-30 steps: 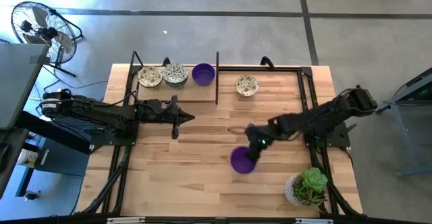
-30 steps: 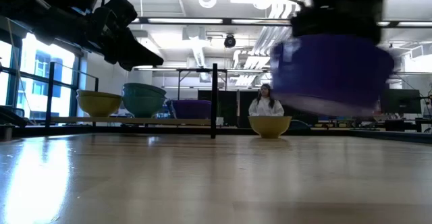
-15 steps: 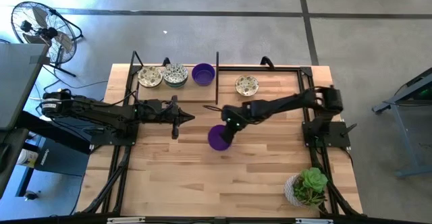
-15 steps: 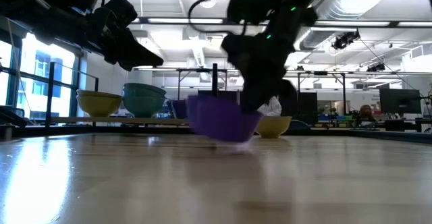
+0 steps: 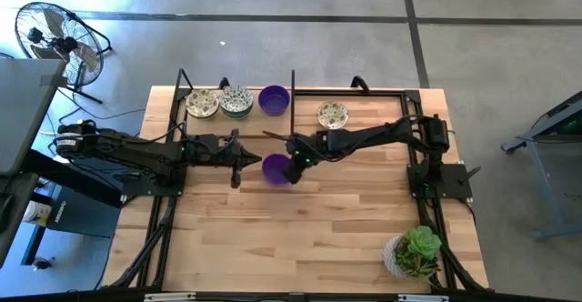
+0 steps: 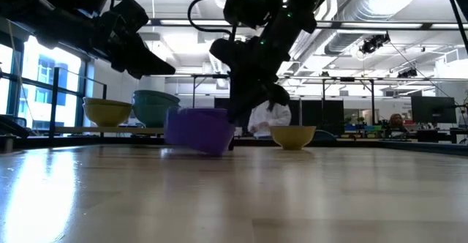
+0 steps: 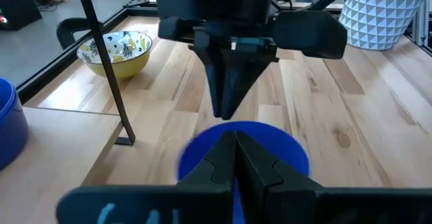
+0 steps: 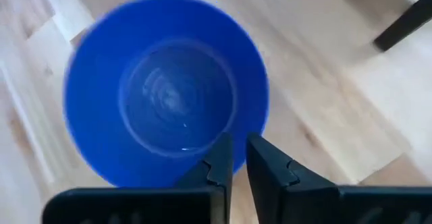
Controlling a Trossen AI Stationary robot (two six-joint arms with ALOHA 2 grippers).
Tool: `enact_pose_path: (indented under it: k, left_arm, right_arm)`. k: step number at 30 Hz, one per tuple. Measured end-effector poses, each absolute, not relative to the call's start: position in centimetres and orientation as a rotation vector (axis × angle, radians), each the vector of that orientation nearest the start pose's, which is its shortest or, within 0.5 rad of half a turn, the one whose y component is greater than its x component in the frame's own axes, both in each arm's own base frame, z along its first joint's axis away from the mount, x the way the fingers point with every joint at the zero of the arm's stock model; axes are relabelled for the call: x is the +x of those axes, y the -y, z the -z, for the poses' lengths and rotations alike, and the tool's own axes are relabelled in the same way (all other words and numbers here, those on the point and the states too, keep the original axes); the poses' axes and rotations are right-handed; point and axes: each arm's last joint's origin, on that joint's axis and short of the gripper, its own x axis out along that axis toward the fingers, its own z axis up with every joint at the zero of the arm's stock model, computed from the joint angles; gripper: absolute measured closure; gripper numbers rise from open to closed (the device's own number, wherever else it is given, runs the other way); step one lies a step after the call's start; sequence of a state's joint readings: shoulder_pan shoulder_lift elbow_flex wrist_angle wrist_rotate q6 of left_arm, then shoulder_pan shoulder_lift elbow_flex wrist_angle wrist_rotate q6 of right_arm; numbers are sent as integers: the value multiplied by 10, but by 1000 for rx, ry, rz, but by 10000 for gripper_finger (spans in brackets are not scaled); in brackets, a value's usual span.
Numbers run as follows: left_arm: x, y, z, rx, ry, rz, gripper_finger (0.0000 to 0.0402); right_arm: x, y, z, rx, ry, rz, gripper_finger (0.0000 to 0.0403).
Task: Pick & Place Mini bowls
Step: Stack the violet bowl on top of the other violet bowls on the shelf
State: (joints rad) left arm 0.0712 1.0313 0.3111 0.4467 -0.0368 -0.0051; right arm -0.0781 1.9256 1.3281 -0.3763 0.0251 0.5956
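A glossy purple mini bowl (image 5: pixel 274 169) (image 6: pixel 197 129) is held by my right gripper (image 5: pixel 293 162) (image 6: pixel 235 118) near the table's middle, low over the wood and slightly tilted. My left gripper (image 5: pixel 257 159) (image 7: pixel 235 142) is shut and empty, hovering just left of this bowl and pointing at it. Along the far edge rest three bowls in a row: a cream patterned bowl (image 5: pixel 202 103), a second patterned bowl (image 5: pixel 237 101) and a purple bowl (image 5: pixel 274 99). Another patterned bowl (image 5: pixel 333 115) (image 7: pixel 115 47) stands right of the black post. My right gripper (image 8: pixel 238 153) pinches the purple bowl's rim (image 8: pixel 254 125) on its right side, one finger inside the bowl and one outside. The fingers come from above, slanting in from the table's right. The bowl sits open side up; whether its base touches the table, I cannot tell.
A black frame rails the table's far part, with an upright post (image 5: pixel 293 102) (image 6: pixel 232 107) between the bowl row and the single bowl. A white-potted green plant (image 5: pixel 414 252) stands at the near right corner. Bare wood lies toward the near edge.
My right gripper has carried the purple bowl from the near right of the table toward the left and far side, low over the wood, to beside my left gripper.
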Motion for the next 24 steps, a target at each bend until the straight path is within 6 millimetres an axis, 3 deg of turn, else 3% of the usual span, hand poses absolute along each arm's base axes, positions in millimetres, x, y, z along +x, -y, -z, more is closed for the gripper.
enact_pose_path:
  k: [8, 12, 15, 24]
  left_arm:
    - [200, -15, -187, -10, -280, -107, 401]
    - [200, -15, -186, -15, -292, -107, 401]
    - [200, -15, -184, -19, -311, -104, 401]
    - [198, -15, -178, -20, -378, -109, 401]
  right_arm:
    - [399, 32, -186, 423, -922, 384, 352]
    - [393, 17, -195, 253, -933, 343, 378]
    - [383, 10, -186, 194, -896, 306, 398]
    - [334, 8, -168, 194, -560, 148, 401]
